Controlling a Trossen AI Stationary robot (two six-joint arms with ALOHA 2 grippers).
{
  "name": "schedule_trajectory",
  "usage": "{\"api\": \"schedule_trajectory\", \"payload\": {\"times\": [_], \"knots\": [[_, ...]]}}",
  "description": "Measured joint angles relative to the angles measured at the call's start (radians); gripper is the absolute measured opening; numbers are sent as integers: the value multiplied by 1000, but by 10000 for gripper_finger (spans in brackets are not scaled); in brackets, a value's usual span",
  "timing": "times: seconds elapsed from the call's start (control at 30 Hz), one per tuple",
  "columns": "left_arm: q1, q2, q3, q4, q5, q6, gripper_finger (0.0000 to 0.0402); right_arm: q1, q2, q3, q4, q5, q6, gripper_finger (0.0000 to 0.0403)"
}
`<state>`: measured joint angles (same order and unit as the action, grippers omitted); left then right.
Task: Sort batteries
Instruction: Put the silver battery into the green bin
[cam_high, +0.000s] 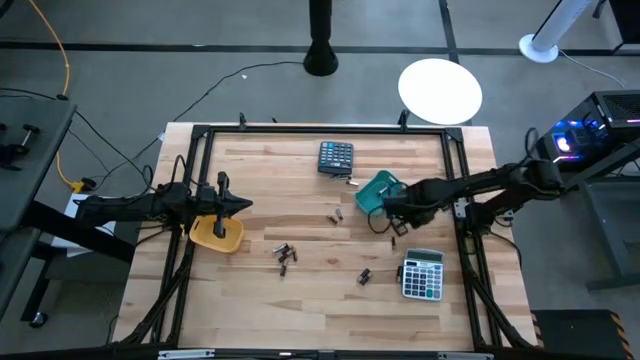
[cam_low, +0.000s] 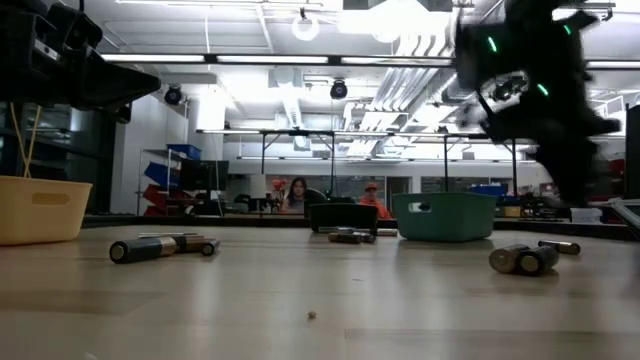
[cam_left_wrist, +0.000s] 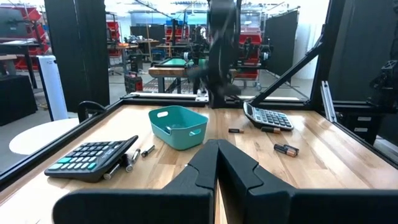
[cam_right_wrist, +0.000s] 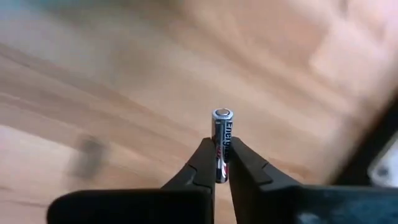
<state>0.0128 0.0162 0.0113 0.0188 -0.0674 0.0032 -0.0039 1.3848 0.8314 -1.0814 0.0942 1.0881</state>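
Small dark batteries (cam_high: 350, 182) lie on their sides on the wooden table: a pair (cam_high: 283, 252), one (cam_high: 334, 216), one (cam_high: 366, 276), one (cam_high: 394, 243) and some beside the dark calculator. My right gripper (cam_high: 392, 215) hangs just near of the teal tray (cam_high: 378, 192), shut on one battery (cam_right_wrist: 222, 134). My left gripper (cam_left_wrist: 217, 146) is shut and holds nothing, hovering at the yellow tray (cam_high: 217, 233). My right gripper pinches a black and silver battery between its two fingertips (cam_right_wrist: 202, 158) by its rear half. The battery lies along the fingers, and its metal end (cam_right_wrist: 222, 115) sticks out past them. It is lifted clear of the table, which shows blurred beyond it.
A dark calculator (cam_high: 336, 157) lies at the far middle and a grey one (cam_high: 422, 275) at the near right. A black frame (cam_high: 455, 150) runs round the table. Bare wood lies at the near middle (cam_high: 320, 300). People sit in the room behind (cam_low: 297, 195).
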Motion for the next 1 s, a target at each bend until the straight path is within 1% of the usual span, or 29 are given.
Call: {"api": "schedule_trajectory", "payload": {"times": [0.07,0.17,0.3,0.37,0.43,0.67,0.8,0.87,1.0], "knots": [[0,1,0,1,-1,0,0,-3,-16,73,15,78,3,8],[0,3,0,1,1,0,0,-30,-18,147,31,174,-3,9],[0,5,0,0,1,0,0,-92,-18,168,184,209,-61,11],[0,5,0,0,1,0,0,-123,-17,155,273,207,-103,18],[0,5,0,0,1,0,0,-152,-17,139,322,187,-122,32],[0,5,0,0,0,0,0,-186,-16,119,314,184,-125,109],[0,5,0,0,0,0,0,-186,-16,119,366,183,-129,144],[0,5,0,1,0,0,0,-186,-17,119,412,165,-143,154],[0,4,0,12,0,0,0,-185,-17,119,543,82,-199,159]]}}
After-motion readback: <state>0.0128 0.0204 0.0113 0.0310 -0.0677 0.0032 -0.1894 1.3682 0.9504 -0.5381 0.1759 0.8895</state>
